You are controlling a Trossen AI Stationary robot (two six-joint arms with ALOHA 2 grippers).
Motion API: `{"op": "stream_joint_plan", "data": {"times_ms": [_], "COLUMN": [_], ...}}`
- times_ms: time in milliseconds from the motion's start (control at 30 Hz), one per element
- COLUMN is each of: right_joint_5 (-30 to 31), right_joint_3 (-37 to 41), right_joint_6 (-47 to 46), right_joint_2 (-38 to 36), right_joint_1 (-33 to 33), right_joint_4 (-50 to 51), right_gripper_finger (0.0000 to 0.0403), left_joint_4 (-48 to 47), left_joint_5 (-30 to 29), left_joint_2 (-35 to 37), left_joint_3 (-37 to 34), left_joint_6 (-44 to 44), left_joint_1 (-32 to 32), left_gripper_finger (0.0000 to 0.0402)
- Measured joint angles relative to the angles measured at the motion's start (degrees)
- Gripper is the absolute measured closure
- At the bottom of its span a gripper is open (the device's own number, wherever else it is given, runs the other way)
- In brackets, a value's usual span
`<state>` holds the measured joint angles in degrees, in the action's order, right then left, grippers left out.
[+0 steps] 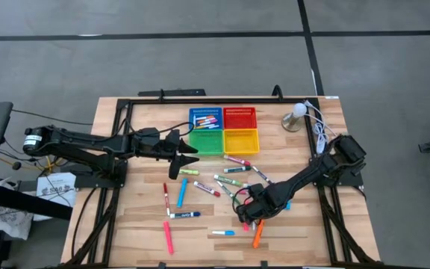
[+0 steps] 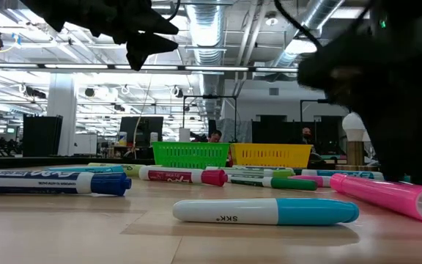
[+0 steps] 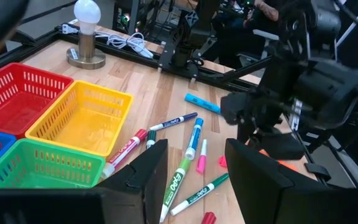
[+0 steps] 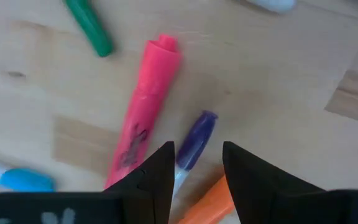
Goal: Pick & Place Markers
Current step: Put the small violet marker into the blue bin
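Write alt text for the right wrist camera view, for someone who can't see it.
The right gripper hangs open just above the wooden table, its two dark fingers straddling a purple-capped marker. A pink marker lies beside it, with a green marker, an orange marker and a blue-capped marker nearby.

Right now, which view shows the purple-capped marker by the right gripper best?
Right wrist view: the purple-capped marker lies between the open right gripper's fingers, beside a pink marker. In the high view the arm covers it; low and left wrist views don't clearly show it.
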<state>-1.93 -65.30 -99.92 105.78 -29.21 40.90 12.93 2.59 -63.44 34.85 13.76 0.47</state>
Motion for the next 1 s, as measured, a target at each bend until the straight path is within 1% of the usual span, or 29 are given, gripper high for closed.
{"op": "stream_joint_plan", "data": {"times_ms": [167, 433, 567, 867, 1000], "right_joint_5": [-0.16, 0.23, 0.14, -0.49, -0.49], "right_joint_3": [-0.02, -0.20, -0.20, -0.15, -0.12], "right_joint_6": [-0.18, -0.55, 2.48, 2.71, 2.50], "right_joint_2": [2.17, 2.97, 3.03, 3.14, 3.19], "right_joint_1": [0.37, 0.84, 1.29, 2.87, 3.29], "right_joint_4": [-0.45, -0.37, -0.34, 0.43, 0.73], "right_gripper_finger": [0.0273, 0.0275, 0.0276, 0.0288, 0.0303], "left_joint_4": [0.21, 0.48, 0.48, 0.52, 0.68], "left_joint_5": [0.00, 0.00, 0.01, 0.00, 0.00], "left_joint_2": [0.00, 0.00, 0.00, 0.00, 0.00], "left_joint_3": [0.00, 0.00, 0.00, 0.00, 0.00], "left_joint_6": [0.00, 0.00, 0.00, 0.02, 0.00], "left_joint_1": [-0.01, 0.00, -0.02, 0.00, 0.00], "left_gripper_finger": [0.0241, 0.0241, 0.0241, 0.0242, 0.0242]}}
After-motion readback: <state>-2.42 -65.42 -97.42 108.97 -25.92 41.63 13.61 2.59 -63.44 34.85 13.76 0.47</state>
